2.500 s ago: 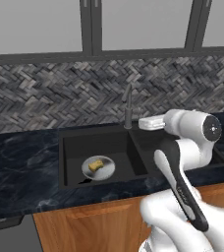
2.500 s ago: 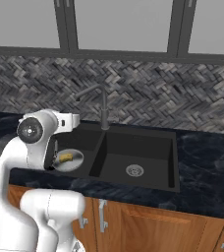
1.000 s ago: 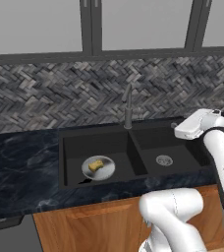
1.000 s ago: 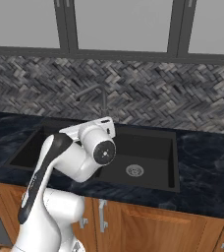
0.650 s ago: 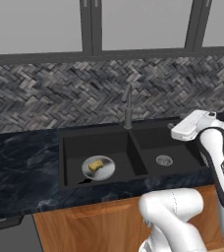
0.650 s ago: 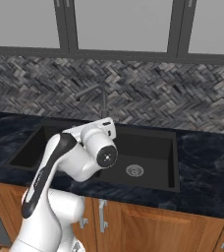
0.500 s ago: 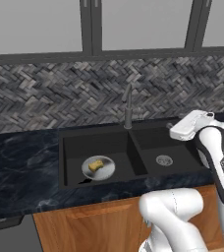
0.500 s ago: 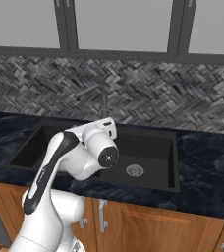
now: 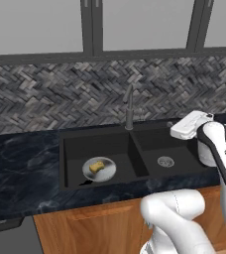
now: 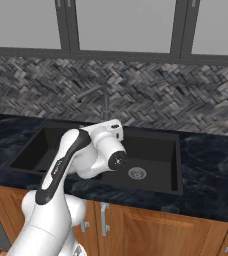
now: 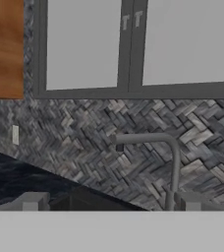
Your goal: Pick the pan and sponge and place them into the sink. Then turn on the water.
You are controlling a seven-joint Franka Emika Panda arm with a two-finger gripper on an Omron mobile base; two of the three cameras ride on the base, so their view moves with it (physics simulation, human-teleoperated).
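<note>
Arm has swung from the wider basin to face the faucet (image 11: 170, 167) just ahead, ready for the water step. Gripper (image 11: 109, 204) jaws apart, empty. Pan (image 9: 99, 169) holding sponge (image 9: 96, 166) sits in the sink (image 9: 85, 144), well left.

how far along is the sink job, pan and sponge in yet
Done: the small round grey metal pan lies in the black double-basin sink, the small yellow sponge on it. In hand: nothing; the open gripper faces the slim grey faucet. Left: no water runs.
</note>
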